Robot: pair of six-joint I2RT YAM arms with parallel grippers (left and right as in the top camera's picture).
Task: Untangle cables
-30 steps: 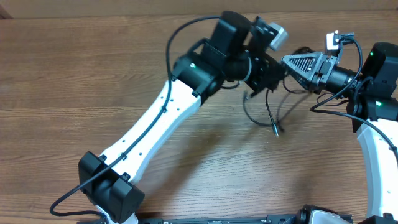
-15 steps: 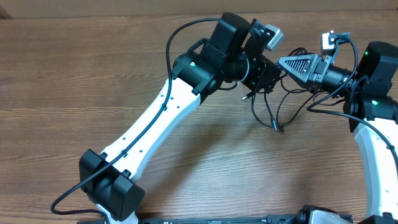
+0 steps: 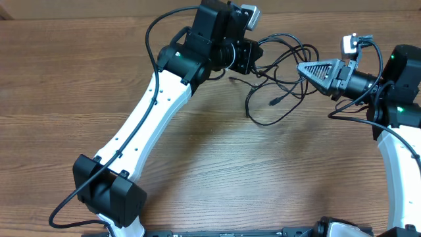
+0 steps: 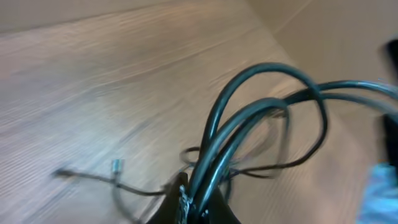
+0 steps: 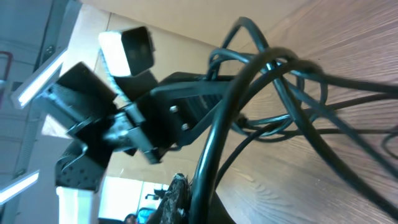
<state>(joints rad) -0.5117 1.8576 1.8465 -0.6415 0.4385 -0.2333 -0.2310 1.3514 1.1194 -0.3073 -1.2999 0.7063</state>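
The cables [image 3: 279,72] are a tangle of thin black cords stretched between my two grippers at the far middle of the table, with loops hanging above the wood and a small plug end [image 3: 271,103]. My left gripper [image 3: 253,56] is shut on a bundle of strands, which rise from between its fingers in the left wrist view [image 4: 249,118]. My right gripper [image 3: 302,69] is shut on one strand [image 5: 224,124] at the tangle's right side. A silver-tipped plug [image 4: 115,165] hangs above the wood.
The brown wooden table [image 3: 79,79] fills the view. The left arm [image 3: 151,112] runs diagonally from the front left base. The right arm [image 3: 395,131] stands at the right edge. Thicker robot wires loop at both arms.
My left gripper has moved left and farther back with the cables, pulling the tangle wider apart. Loops have spread above the wood. My right gripper has stayed nearly in place.
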